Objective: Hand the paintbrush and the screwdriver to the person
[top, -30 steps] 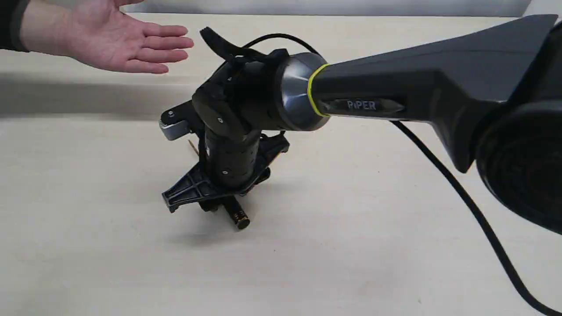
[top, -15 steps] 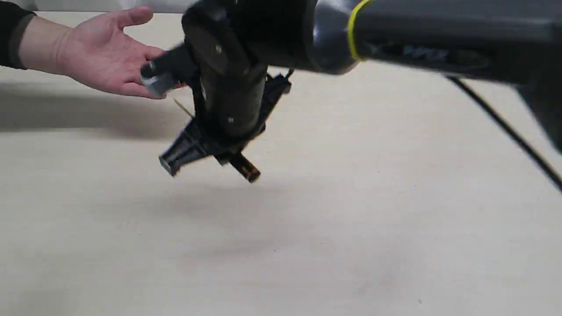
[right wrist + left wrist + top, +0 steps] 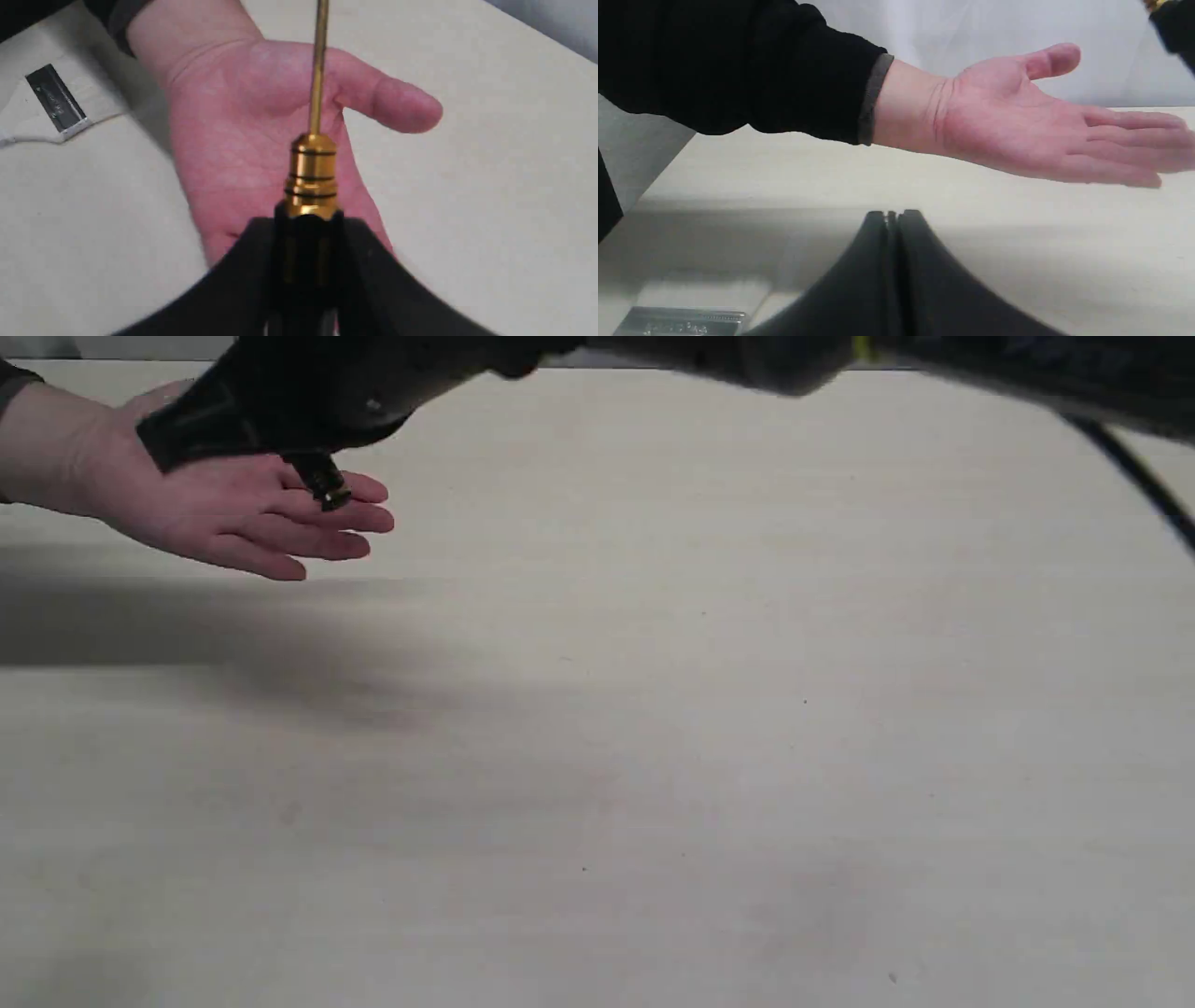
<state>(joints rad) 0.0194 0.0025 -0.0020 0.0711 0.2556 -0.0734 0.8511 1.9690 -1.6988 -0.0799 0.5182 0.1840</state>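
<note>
My right gripper [image 3: 308, 233] is shut on the screwdriver [image 3: 312, 175], clamping its black ribbed handle. The gold collar and thin gold shaft stick out over the person's open palm [image 3: 243, 130]. In the exterior view the right gripper [image 3: 280, 439] hovers just above the person's hand [image 3: 233, 518] at the far left, and the screwdriver's handle end [image 3: 324, 487] hangs over the fingers. My left gripper [image 3: 892, 215] is shut and empty, well above the table, near the person's hand [image 3: 1017, 121] and dark sleeve [image 3: 738, 65]. The paintbrush is out of view.
The pale wooden table [image 3: 653, 756] spreads below. The right arm's black cable [image 3: 1144, 476] hangs at the far right. A small silver plate [image 3: 682, 321] sits at the table's edge beside my left gripper; it also shows as a dark strip [image 3: 56, 98] beyond the wrist.
My right gripper has lifted the screwdriver off the table's middle and carried it up and to the left, over the person's palm. The hand has stayed roughly in place.
</note>
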